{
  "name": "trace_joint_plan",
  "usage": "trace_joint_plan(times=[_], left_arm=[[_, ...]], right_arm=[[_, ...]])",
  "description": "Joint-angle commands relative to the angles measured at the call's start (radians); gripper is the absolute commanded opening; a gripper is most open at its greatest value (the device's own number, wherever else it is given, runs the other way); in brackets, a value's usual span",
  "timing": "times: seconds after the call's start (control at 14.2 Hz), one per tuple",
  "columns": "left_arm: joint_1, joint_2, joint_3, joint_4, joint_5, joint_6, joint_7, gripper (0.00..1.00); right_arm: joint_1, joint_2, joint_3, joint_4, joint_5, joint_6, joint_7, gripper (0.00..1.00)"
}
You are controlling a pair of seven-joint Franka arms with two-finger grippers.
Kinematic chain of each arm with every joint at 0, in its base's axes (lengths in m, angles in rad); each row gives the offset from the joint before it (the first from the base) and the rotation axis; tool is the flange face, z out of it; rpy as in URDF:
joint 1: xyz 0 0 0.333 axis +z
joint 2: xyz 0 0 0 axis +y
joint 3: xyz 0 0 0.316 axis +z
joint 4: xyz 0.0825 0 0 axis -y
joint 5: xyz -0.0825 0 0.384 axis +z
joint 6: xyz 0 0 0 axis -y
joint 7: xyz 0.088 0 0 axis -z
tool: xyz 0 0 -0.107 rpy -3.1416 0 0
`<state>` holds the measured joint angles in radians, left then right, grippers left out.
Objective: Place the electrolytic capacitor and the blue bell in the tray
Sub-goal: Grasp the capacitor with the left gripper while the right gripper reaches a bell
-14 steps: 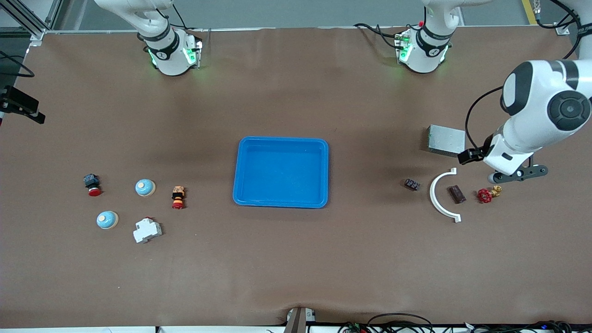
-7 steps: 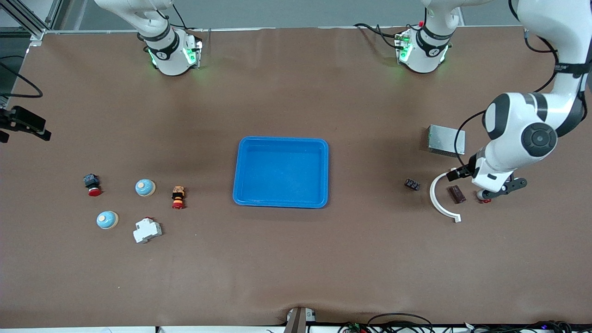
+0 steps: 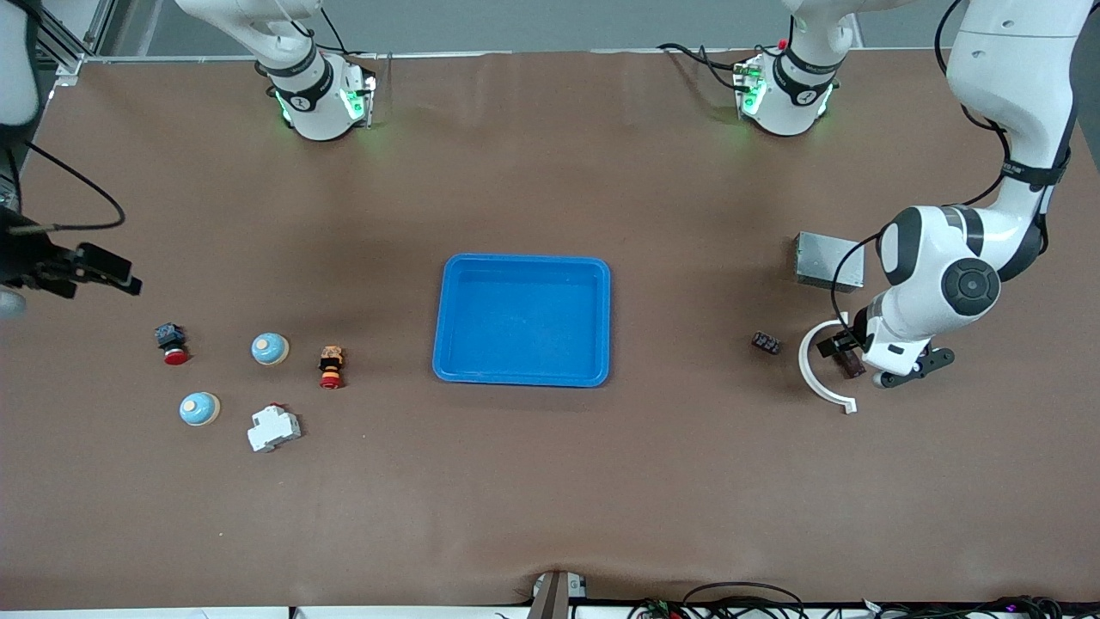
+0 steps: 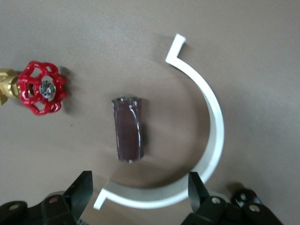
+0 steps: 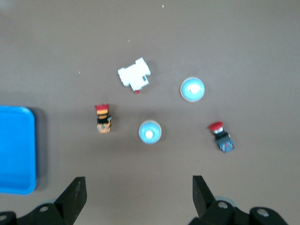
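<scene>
The blue tray point(image 3: 524, 371) lies at the table's middle; its corner shows in the right wrist view point(image 5: 16, 150). The electrolytic capacitor, a dark maroon cylinder point(image 4: 128, 129), lies inside a white arc; in the front view point(image 3: 851, 364) my left arm partly hides it. My left gripper point(image 3: 898, 368) point(image 4: 140, 197) hangs open over the arc beside the capacitor. Two blue bells point(image 3: 270, 348) point(image 3: 199, 408) sit toward the right arm's end, also in the right wrist view point(image 5: 150, 132) point(image 5: 192, 89). My right gripper point(image 3: 94, 271) point(image 5: 138, 197) is open in the air beside them, holding nothing.
A white arc point(image 3: 816, 370) point(image 4: 213, 122) curves round the capacitor. A red-handled valve point(image 4: 42, 87), a small black part point(image 3: 766, 343) and a grey metal box point(image 3: 829, 260) lie close by. A white breaker point(image 3: 273, 428) and two red push buttons point(image 3: 170, 342) point(image 3: 331, 366) lie around the bells.
My left arm has swung in from the table's end, and its gripper now hangs by the capacitor, covering the valve. My right gripper has moved toward the bells.
</scene>
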<state>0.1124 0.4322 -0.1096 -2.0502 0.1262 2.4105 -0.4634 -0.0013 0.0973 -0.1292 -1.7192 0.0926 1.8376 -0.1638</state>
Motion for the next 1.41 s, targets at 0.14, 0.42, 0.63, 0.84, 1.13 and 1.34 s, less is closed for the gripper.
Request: trace_joint_plan(times=[0.14, 0.42, 0.63, 0.84, 1.13, 1.34], left_arm=[[0.023, 0.045, 0.001, 0.012, 0.039, 0.073, -0.009, 0.73], [0.042, 0.063, 0.001, 0.010, 0.067, 0.108, -0.009, 0.59], [0.042, 0.072, 0.001, 0.010, 0.067, 0.110, -0.017, 0.42], [0.044, 0.063, -0.001, 0.004, 0.069, 0.113, -0.032, 0.00], [0.044, 0.021, -0.004, 0.001, 0.067, 0.078, -0.032, 0.00], [0.035, -0.050, -0.027, 0.005, 0.058, -0.020, -0.031, 0.00]], right_arm=[[0.056, 0.149, 0.002, 0.032, 0.015, 0.176, 0.007, 1.00], [0.052, 0.275, 0.002, 0.015, 0.009, 0.344, -0.045, 1.00], [0.054, 0.320, 0.002, 0.015, 0.004, 0.348, -0.054, 1.00], [0.041, 0.335, 0.003, -0.054, 0.047, 0.360, -0.106, 1.00], [0.026, 0.334, 0.010, -0.158, 0.078, 0.425, -0.137, 1.00], [0.021, 0.337, 0.008, -0.262, 0.078, 0.535, -0.141, 1.00]])
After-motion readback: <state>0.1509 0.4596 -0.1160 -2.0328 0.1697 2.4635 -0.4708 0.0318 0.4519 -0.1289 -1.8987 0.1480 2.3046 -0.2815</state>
